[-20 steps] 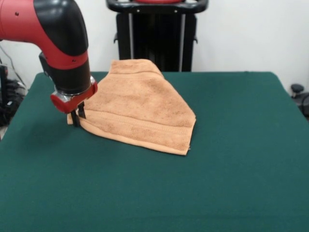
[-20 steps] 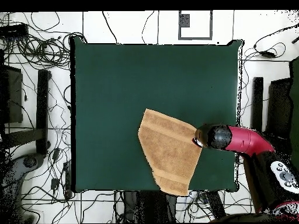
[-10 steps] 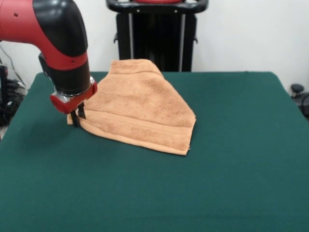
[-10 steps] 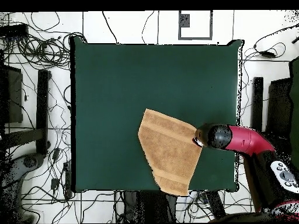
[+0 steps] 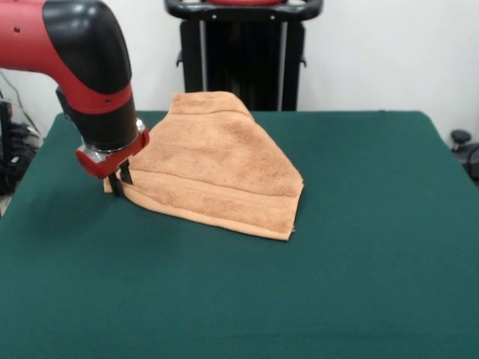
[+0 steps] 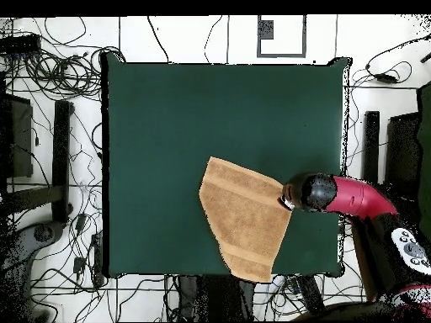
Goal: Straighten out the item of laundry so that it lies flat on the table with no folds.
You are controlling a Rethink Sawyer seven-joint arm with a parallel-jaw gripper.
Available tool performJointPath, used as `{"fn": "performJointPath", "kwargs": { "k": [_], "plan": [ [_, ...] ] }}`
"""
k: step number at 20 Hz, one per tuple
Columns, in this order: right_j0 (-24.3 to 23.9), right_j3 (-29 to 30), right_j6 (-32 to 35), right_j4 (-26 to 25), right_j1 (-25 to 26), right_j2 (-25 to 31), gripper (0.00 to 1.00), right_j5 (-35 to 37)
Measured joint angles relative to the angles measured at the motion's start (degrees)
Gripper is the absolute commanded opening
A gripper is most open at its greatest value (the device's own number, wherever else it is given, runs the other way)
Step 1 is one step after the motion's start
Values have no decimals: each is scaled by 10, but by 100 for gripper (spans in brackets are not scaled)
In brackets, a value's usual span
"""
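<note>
**Gripper pinches the towel's corner at the table's side**

Here's the red and black arm's gripper (image 5: 118, 179), dark fingertips down at the pointed corner of the light orange-tan terry-cloth towel (image 5: 213, 168), fingers drawn narrow and pinching that corner right at the cloth's edge. The towel lies folded into an uneven wedge on the dark green felt-covered table (image 5: 359, 247), its far end hanging over the table's edge by the black pedestal (image 5: 243, 56). From above, the gripper (image 6: 286, 200) sits at the towel's (image 6: 246, 220) corner, on the table (image 6: 185, 126).
</note>
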Motion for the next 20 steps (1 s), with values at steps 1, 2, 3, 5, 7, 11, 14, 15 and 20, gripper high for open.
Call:
{"fn": "performJointPath", "kwargs": {
  "k": [1,2,3,5,7,11,14,15,20],
  "plan": [
    [1,-4,0,0,2,0,0,7],
    [2,-7,0,0,3,0,0,11],
    [3,-10,0,0,4,0,0,16],
    [6,-18,0,0,7,0,0,29],
    [7,-24,0,0,10,1,0,40],
    [7,-32,0,0,13,4,0,54],
    [7,-36,0,0,15,5,0,60],
    [7,-37,0,0,15,5,0,63],
    [7,-47,0,0,20,8,0,80]
  ]
}}
